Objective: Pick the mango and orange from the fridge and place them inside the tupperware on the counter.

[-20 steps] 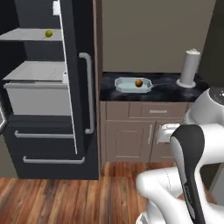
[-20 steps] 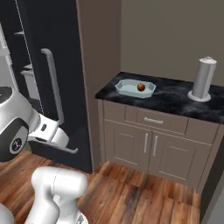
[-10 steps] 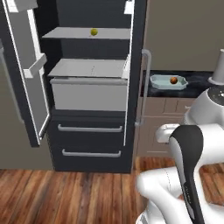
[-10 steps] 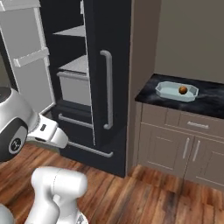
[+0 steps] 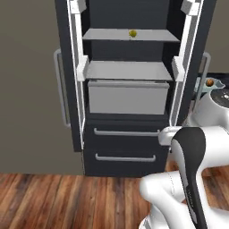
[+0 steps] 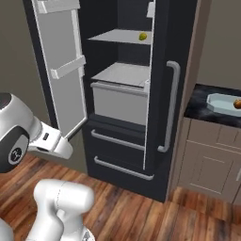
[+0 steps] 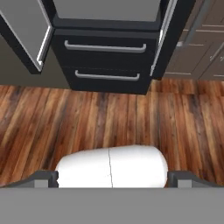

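Hand view: claw (image 7: 112, 177) spread wide, empty, above bare floor (image 7: 109, 118) before fridge (image 7: 105, 61) drawers.

Fridge (image 5: 127, 147) stands open, both doors swung wide. The upper shelf (image 5: 112, 35) carries one mango (image 5: 132, 33), resting toward the right of the shelf's middle. The lower shelf (image 5: 127, 70) sits directly above a grey drawer box. To the fridge's right, the black worktop (image 6: 200, 109) bears the tupperware (image 6: 219, 101), with the orange (image 6: 237, 104) lying inside it. Wooden floor (image 7: 109, 118) runs before the fridge.
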Motion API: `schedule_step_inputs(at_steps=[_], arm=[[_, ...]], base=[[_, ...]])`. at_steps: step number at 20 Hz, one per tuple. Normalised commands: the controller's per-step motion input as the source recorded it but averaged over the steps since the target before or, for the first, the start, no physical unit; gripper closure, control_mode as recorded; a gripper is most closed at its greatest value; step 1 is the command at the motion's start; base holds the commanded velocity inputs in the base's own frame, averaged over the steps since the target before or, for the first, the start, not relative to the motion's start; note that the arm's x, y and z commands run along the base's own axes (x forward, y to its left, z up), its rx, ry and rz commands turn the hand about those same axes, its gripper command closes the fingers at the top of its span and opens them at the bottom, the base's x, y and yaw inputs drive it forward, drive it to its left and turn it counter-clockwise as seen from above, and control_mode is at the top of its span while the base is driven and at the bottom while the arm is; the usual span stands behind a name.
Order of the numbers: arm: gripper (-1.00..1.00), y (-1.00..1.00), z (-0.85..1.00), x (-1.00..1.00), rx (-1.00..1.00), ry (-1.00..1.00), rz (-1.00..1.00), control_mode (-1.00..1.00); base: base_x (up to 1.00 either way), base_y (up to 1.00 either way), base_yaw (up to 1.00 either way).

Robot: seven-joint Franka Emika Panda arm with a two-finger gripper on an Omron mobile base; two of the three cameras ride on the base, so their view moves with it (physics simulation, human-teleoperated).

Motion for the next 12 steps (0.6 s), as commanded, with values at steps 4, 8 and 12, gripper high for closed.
schedule_step_inputs(at_steps=[4,8,12], arm=[[-1.00,0.00,0.00,0.00,0.00,0.00,0.00,1.00],[-1.00,0.00,0.00,0.00,0.00,0.00,0.00,1.00],[-1.00,0.00,0.00,0.00,0.00,0.00,0.00,1.00]], base=[[0.46,0.29,-0.06],[0.49,0.15,-0.08],[0.58,0.08,-0.13]])
